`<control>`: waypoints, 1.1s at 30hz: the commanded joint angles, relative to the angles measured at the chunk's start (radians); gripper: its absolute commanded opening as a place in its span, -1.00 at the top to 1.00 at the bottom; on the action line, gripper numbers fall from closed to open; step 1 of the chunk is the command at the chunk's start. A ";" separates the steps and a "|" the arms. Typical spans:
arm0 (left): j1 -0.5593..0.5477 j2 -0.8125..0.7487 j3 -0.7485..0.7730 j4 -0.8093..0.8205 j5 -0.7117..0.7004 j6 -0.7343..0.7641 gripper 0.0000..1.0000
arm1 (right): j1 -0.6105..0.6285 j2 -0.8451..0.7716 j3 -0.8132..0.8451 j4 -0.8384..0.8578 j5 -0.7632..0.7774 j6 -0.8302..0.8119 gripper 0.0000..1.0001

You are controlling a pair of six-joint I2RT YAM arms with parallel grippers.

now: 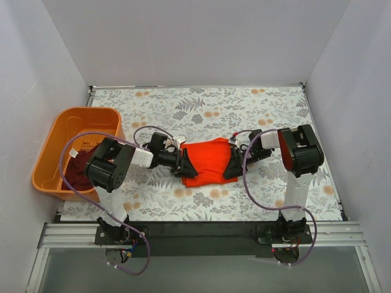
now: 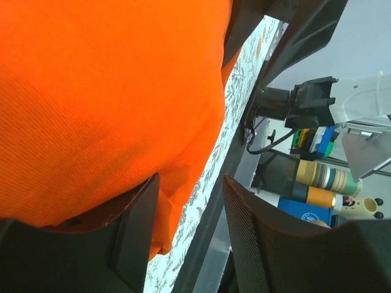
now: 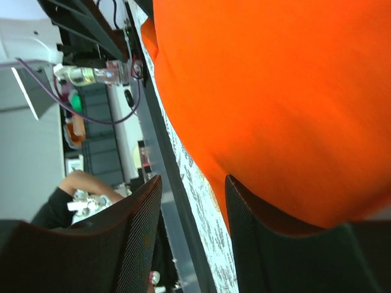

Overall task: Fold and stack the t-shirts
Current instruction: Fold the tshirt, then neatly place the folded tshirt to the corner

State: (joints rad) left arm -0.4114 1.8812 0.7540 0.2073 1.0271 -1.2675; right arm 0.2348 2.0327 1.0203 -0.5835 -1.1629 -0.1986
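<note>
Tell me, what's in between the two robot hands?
The orange-red t-shirt lies between the left gripper and the right gripper, reaching both. The top view shows it.

T-shirt [image 1: 208, 160] on table [image 1: 244, 104] centre, btwn L tool [image 1: 186, 165] & R tool [image 1: 231, 163]; other t-shirt [image 1: 76, 168] in basket [image 1: 50, 143], far left.

two black-and-white arms [image 1: 299, 152], looping purple cables [image 1: 244, 174], finely textured black fingers [image 2: 275, 244]

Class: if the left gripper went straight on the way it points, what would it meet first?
The soft bright orange-red t-shirt; the left gripper points at it, its edge probably between the open fingers.
</note>
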 commanded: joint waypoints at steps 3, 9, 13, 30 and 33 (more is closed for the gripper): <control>0.006 -0.161 0.051 -0.088 -0.015 0.108 0.03 | -0.042 -0.133 -0.029 0.056 0.085 0.022 -0.07; 0.017 -0.511 0.148 -0.308 -0.227 0.259 -0.07 | 0.009 -0.440 0.018 0.097 0.385 0.054 -0.32; 0.063 -0.625 0.244 -0.474 -0.417 0.319 -0.11 | 0.185 -0.549 0.026 0.135 0.737 0.090 -0.51; 0.092 -0.728 0.320 -0.612 -0.690 0.439 -0.20 | 0.489 -0.215 0.112 0.209 1.310 0.168 -0.67; 0.094 -0.711 0.320 -0.612 -0.688 0.447 -0.20 | 0.382 -0.206 0.075 0.200 1.292 0.143 -0.68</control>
State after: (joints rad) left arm -0.3237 1.1820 1.0779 -0.3920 0.3668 -0.8505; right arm 0.7250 1.7912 1.1294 -0.3813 0.0376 -0.0296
